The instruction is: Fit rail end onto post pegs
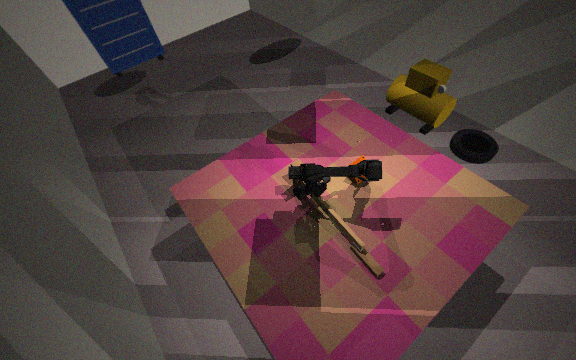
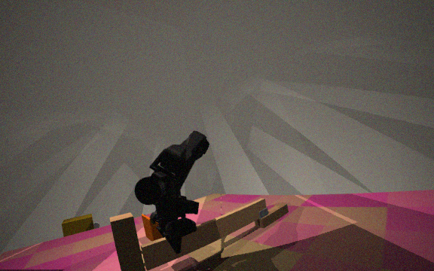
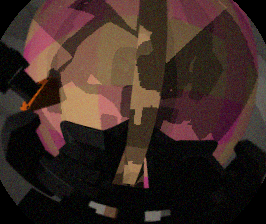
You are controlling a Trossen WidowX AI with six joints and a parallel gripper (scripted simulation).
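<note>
The long wooden rail [image 1: 344, 228] [image 2: 239, 216] [image 3: 151, 65] runs from the gripper to the low footboard block [image 1: 372, 266] [image 2: 275, 216]. Its far end is at the small grey bracket [image 2: 263, 213]; how well it is seated is unclear. My gripper [image 2: 178, 246] [image 3: 137, 123] is shut on the rail near its post end. The short wooden post [image 2: 126, 241] stands upright just beyond that end in the exterior view, with a very narrow gap seemingly between them. The pegs and holes cannot be made out clearly. The arm hides the post in the top view.
An orange part [image 1: 359, 176] [image 2: 150, 227] [image 3: 44, 95] stands behind the rail, beside the arm. The checked pink and tan surface [image 1: 388, 320] lies beneath. A yellow machine [image 1: 420, 100] and a black tyre [image 1: 474, 146] are beyond its edge, with a blue cabinet [image 1: 118, 35] farther back.
</note>
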